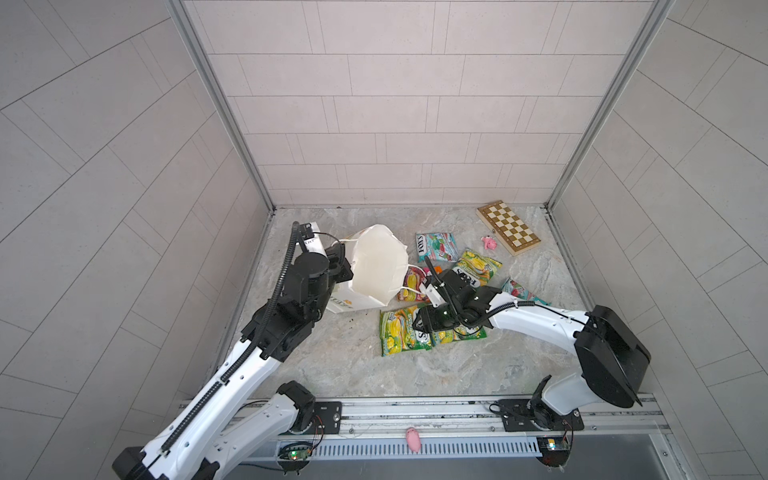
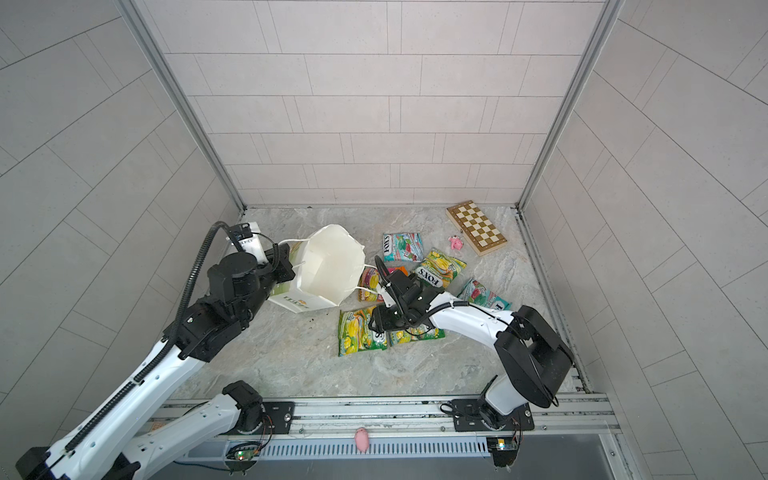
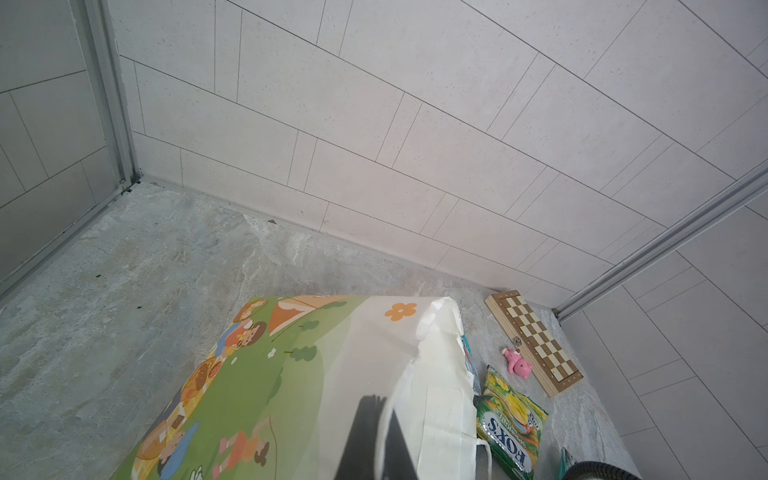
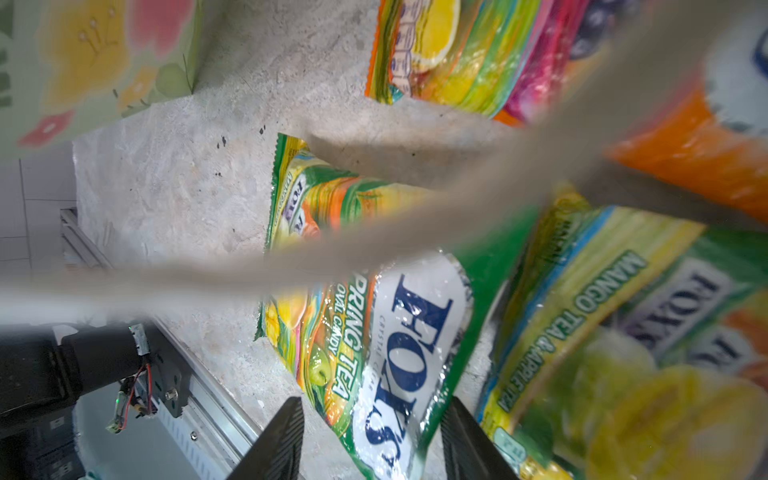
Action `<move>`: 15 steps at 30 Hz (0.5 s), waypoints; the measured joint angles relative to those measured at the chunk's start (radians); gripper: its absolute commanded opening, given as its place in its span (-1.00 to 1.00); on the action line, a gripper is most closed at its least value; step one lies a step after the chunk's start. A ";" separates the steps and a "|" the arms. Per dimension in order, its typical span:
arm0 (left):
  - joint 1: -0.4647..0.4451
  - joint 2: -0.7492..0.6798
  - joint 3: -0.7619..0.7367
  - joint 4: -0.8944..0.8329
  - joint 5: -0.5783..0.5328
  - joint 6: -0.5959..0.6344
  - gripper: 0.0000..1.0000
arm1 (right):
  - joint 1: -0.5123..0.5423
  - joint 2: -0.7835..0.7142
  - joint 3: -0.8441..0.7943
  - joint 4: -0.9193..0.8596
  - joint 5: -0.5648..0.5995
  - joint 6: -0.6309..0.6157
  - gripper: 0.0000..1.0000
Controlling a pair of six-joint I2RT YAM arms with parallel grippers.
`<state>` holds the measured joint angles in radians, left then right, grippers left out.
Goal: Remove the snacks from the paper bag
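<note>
**Top views.** The paper bag [image 1: 376,266] sits left of centre and is tilted. Its long axis runs from the base at lower left to the mouth at upper right, which is turned up toward the camera. The snacks [image 1: 434,247], six flat pkts, lie in a loose cluster on the surface [image 1: 332,374] just right of the bag. A chessboard [image 1: 509,228] and a pink toy [image 1: 489,243] are at upper right.

**Left wrist view only.** This shows the bag's printed side w/ picnic cartoon and orange flower. The left gripper [image 3: 380,440] is closed on the bag's handle, w/ the white cord pinched btwn the jaws.

**Right wrist view only.** The right gripper [image 4: 374,440] has its jaws hidden under the arm in both top views. Here the jaws are parted and straddle one end of a yellow-green packet [image 4: 395,353], w/ a gap showing beside one finger, so nothing is clamped. The pkt's long axis runs lengthwise btwn the jaws, "FOX'S" end nearest them.
</note>
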<state>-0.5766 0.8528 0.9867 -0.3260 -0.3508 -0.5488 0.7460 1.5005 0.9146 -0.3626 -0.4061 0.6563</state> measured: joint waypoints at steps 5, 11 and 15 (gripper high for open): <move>0.000 0.013 0.014 0.006 0.014 0.000 -1.00 | 0.000 -0.051 0.017 -0.078 0.074 -0.026 0.13; 0.000 0.042 0.037 0.029 0.043 -0.008 -1.00 | -0.024 -0.161 0.013 -0.121 0.122 -0.029 0.14; 0.000 0.074 0.057 0.055 0.079 -0.023 -1.00 | -0.073 -0.257 -0.015 -0.121 0.146 -0.024 0.14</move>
<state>-0.5766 0.9272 1.0439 -0.2710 -0.2722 -0.5713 0.6731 1.2430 0.8993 -0.4835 -0.2596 0.6323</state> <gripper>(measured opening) 0.057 0.568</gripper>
